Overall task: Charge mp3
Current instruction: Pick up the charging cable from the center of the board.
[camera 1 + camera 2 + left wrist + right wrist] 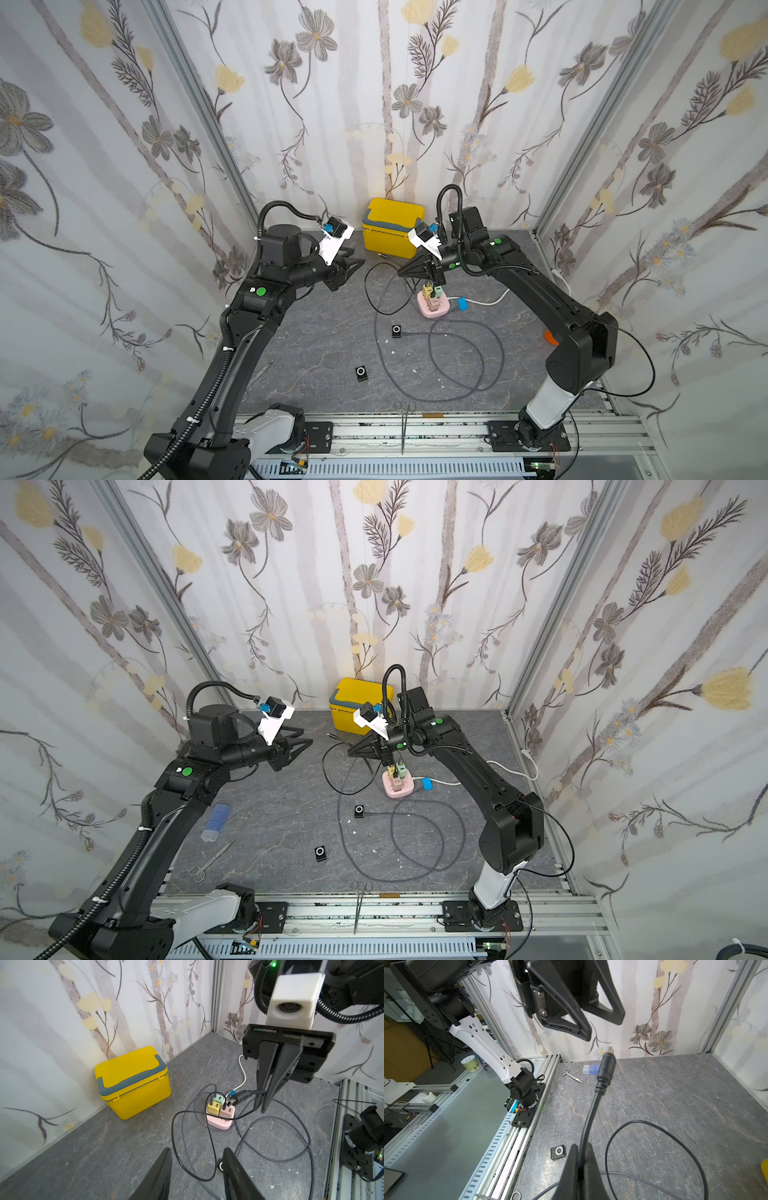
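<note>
Above the back of the grey marbled surface, the right pincer is clenched on a black cable a little behind its plug, so the plug sticks out past the fingertips with its metal end free in the air. Seen from the left wrist, that plug hangs just over the pink power strip, which carries yellow, green and tan charger cubes with leads already in them. Facing it from across the gap, the left pincer is raised off the surface with its fingers parted and nothing between them; in the right wrist view both of its triangular fingers stand clearly apart. Two small black mp3 players lie flat on the surface in both top views. One mp3 player sits alone toward the front rail, well apart from both pincers. The second mp3 player lies nearer the power strip, with a grey cable meeting its side and looping widely over the surface. A yellow box with a grey handle stands against the back wall behind the strip. Scissors and a blue-and-clear plastic case rest near the left arm.
</note>
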